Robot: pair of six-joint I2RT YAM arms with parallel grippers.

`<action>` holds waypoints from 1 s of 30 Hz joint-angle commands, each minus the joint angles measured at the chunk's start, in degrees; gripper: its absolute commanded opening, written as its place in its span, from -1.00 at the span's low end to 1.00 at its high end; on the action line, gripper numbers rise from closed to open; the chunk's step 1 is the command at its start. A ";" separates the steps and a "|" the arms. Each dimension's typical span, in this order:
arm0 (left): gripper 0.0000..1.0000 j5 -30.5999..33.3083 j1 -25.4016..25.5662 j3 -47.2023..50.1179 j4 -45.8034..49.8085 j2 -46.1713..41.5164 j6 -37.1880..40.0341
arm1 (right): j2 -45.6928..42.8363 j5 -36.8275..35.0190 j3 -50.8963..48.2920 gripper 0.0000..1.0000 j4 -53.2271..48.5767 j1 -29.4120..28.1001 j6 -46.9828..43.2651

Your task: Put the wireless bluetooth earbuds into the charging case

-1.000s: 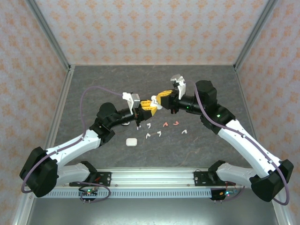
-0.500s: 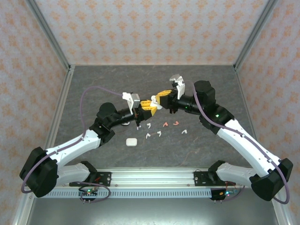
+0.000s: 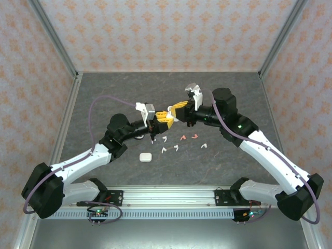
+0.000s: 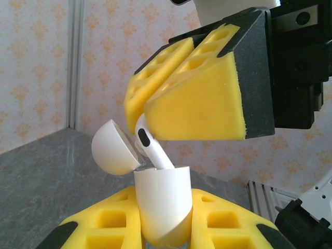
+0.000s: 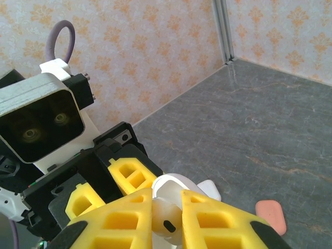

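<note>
One white earbud (image 4: 153,150) sits clamped in the jaws of my right gripper (image 5: 166,224), which has tipped closer. Its stem now dips into the open case (image 4: 163,199), pinched by my left gripper (image 4: 163,225). Seating looks near.

The left arm (image 3: 85,158) and the right arm (image 3: 270,155) have white long links and black joint housings, each with a purple-grey cable (image 3: 98,102). The left tool (image 3: 167,115) and right tool (image 3: 173,111) carry yellow pads (image 4: 197,104), seemingly foam, with square pockets on black backing.
</note>
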State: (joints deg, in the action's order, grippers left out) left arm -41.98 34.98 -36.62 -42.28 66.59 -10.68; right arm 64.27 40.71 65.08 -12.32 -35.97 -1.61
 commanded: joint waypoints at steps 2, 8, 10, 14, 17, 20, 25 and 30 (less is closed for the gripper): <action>-1.00 -0.30 0.33 -1.17 -2.67 -1.64 0.13 | 0.74 4.62 3.48 -0.64 -3.41 -0.43 -0.73; -1.00 -0.48 0.35 -1.05 -2.98 -1.79 0.11 | 2.41 5.26 6.29 -0.51 -6.52 -0.42 -0.55; -1.00 -0.48 0.32 -0.91 -2.87 -1.97 0.24 | 2.38 5.37 7.12 -0.42 -6.24 -0.42 -0.08; -1.00 -0.37 0.35 -0.57 -2.84 -2.34 0.48 | 2.12 3.37 10.30 -0.23 -8.52 -0.42 -0.09; -1.00 -0.23 0.34 -0.47 -2.91 -2.66 0.66 | 2.13 0.77 13.11 -0.11 -11.73 -0.39 -0.68; -1.00 -0.12 0.30 -0.23 -3.03 -2.73 0.81 | 1.79 -4.13 15.18 -0.06 -14.60 -0.03 0.11; -1.00 0.08 0.33 0.13 -2.24 -3.48 1.68 | -0.29 -11.63 15.82 -0.02 -19.67 3.71 5.01; -1.00 -0.06 0.34 0.58 0.23 -5.18 3.73 | -3.41 -17.21 11.63 0.01 -26.83 10.87 12.51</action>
State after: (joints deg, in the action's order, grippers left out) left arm -41.93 35.27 -36.47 -41.82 63.57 -9.37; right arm 63.33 29.06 78.74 -32.80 -27.88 5.02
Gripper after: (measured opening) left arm 0.185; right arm 0.501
